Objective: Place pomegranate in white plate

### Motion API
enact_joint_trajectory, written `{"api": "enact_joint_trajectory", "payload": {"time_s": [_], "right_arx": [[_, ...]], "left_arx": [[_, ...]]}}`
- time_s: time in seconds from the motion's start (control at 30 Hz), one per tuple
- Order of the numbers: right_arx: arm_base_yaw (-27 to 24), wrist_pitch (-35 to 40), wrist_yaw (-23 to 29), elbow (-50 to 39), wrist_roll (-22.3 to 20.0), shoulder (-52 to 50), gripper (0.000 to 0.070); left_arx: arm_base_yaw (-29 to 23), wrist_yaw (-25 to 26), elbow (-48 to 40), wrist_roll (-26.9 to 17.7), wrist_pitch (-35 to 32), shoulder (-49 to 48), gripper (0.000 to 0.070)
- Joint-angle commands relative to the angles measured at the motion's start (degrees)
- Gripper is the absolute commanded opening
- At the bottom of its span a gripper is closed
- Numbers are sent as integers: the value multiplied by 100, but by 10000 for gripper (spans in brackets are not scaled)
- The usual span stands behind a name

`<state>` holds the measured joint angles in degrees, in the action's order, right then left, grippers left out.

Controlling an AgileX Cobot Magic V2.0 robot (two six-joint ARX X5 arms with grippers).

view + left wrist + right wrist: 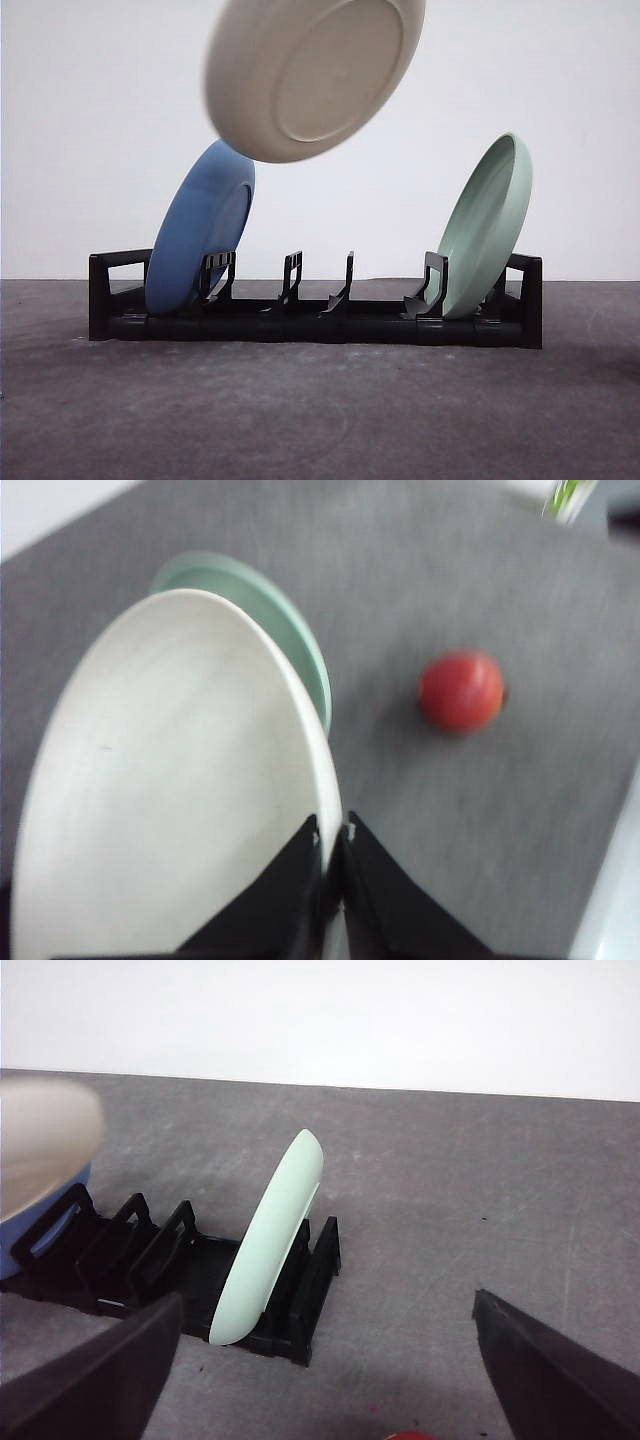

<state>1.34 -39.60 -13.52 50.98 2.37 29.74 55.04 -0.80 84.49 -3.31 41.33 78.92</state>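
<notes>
The white plate (315,75) hangs tilted in the air above the rack, its underside toward the front camera and slightly blurred. My left gripper (332,832) is shut on the rim of this white plate (170,780). The pomegranate (462,692), red and round, lies on the grey table apart from the plate. My right gripper (328,1300) stands open with nothing between its fingers, and a sliver of the pomegranate (410,1436) shows below it. The white plate (45,1135) appears blurred off to one side in the right wrist view.
A black dish rack (320,320) stands across the table. A blue plate (200,235) leans in its left slot and a pale green plate (488,225) in its right slot. Grey tabletop (320,420) lies in front of the rack.
</notes>
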Motion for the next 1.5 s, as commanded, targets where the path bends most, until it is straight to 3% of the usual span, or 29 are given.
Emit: {"api": "enact_joint_trajectory", "payload": {"time_s": [0.0, 0.13, 0.3, 0.73, 1.03, 1.17, 1.27, 1.37, 1.47], "right_arx": [[9, 55, 2, 96, 61, 11, 594], [11, 55, 0, 96, 61, 11, 594], [45, 53, 2, 96, 61, 11, 594], [177, 48, 0, 96, 63, 11, 594], [197, 5, -2, 96, 63, 11, 594], [197, -16, -2, 96, 63, 11, 594], [197, -39, -2, 96, 63, 11, 594], [197, -39, -2, 96, 63, 11, 594], [197, -51, 0, 96, 63, 13, 594]], "left_arx": [[293, -325, 123, -253, 237, 87, 10], [840, -842, -115, -350, 547, 135, 10], [1300, -1402, -906, -139, 474, 137, 10], [2411, -2715, -3096, 222, -1128, 254, 10], [2525, -2812, -3504, 46, -2148, 1117, 10], [2562, -2761, -3504, 145, -2252, 1377, 11], [2593, -2738, -3504, 240, -2240, 1389, 95], [2597, -2751, -3480, 236, -2296, 1327, 290], [2597, -2767, -3401, 231, -2292, 1243, 340]]}}
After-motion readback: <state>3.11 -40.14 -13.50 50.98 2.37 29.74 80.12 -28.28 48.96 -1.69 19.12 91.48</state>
